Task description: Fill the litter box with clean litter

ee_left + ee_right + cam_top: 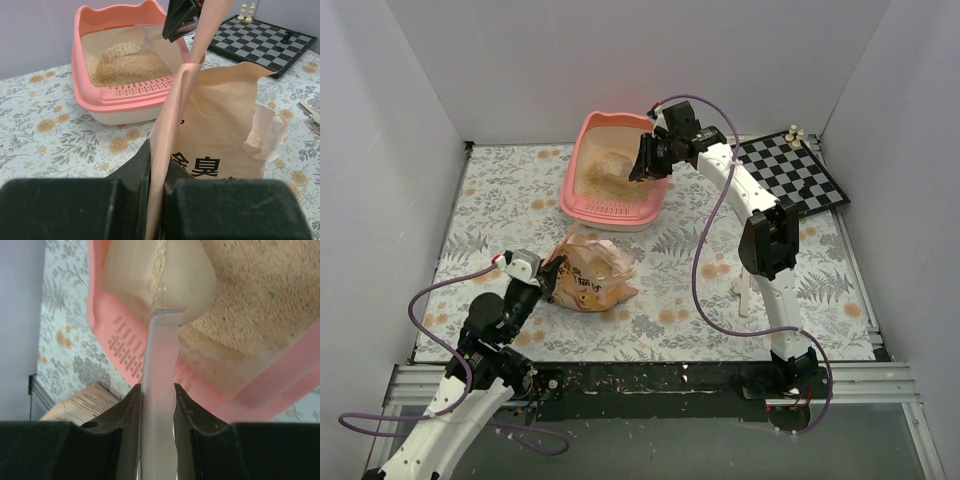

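Observation:
The pink litter box (570, 200) stands at the back middle of the floral mat and holds a layer of pale beige litter (608, 176). My right gripper (645, 160) is shut on the handle of a clear plastic scoop (159, 275), held tilted over the box's right side. In the left wrist view, granules fall from the scoop (152, 33) onto the litter (130, 69) in the box (82, 60). My left gripper (548, 275) is shut on the upper edge of the orange-tan litter bag (592, 276), holding it up (157, 165).
A black-and-white chessboard (795, 170) lies at the back right, with pale pieces (794, 133) on its far corner. A small white object (744, 290) lies on the mat by the right arm. White walls close in the left, back and right sides.

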Available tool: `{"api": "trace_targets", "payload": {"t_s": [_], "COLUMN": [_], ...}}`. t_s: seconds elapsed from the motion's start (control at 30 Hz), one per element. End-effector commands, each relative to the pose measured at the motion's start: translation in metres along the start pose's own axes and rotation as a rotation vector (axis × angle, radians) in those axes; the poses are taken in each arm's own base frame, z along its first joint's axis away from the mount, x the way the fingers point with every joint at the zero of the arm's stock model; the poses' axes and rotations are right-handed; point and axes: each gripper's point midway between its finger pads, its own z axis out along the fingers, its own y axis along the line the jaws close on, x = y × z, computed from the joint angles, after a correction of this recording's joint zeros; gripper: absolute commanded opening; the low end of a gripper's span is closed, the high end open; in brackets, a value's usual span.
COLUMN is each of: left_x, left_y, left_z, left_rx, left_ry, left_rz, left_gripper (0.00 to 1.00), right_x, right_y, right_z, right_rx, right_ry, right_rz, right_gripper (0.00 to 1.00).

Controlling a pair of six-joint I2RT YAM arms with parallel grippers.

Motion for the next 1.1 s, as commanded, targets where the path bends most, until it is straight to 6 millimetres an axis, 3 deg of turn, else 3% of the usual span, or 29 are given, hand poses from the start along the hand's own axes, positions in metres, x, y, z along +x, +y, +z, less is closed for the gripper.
{"api": "trace_targets", "payload": {"t_s": [0.0,0.2,0.37,0.53,0.8,0.93,1.07], "left_x": [-0.044,-0.046,-0.048,-0.048,-0.046,-0.044,-0.043], "left_y": [0.003,0.003,0.001,0.002,0.003,0.003,0.003], "left_z": [-0.003,-0.006,-0.007,-0.008,-0.007,-0.006,-0.006], "left_rx": [-0.017,-0.016,-0.010,-0.011,-0.016,-0.020,-0.020], "left_ry": [-0.159,-0.171,-0.177,-0.178,-0.167,-0.161,-0.156], "left_rz": [-0.027,-0.034,-0.036,-0.035,-0.034,-0.030,-0.027], "left_gripper": [0.00,0.00,0.00,0.00,0.00,0.00,0.00], "right_x": [0.050,0.056,0.045,0.039,0.039,0.033,0.037], "right_y": [-0.030,-0.034,-0.005,0.000,0.003,0.024,0.058], "right_z": [-0.023,-0.045,-0.067,-0.089,-0.089,-0.102,-0.145], "right_rx": [0.131,0.244,0.295,0.369,0.453,0.431,0.356], "right_ry": [0.208,0.179,0.124,0.072,0.017,-0.069,-0.141], "right_rz": [-0.067,-0.140,-0.237,-0.275,-0.407,-0.465,-0.483], "right_gripper": [0.01,0.01,0.01,0.01,0.01,0.01,0.01]}}
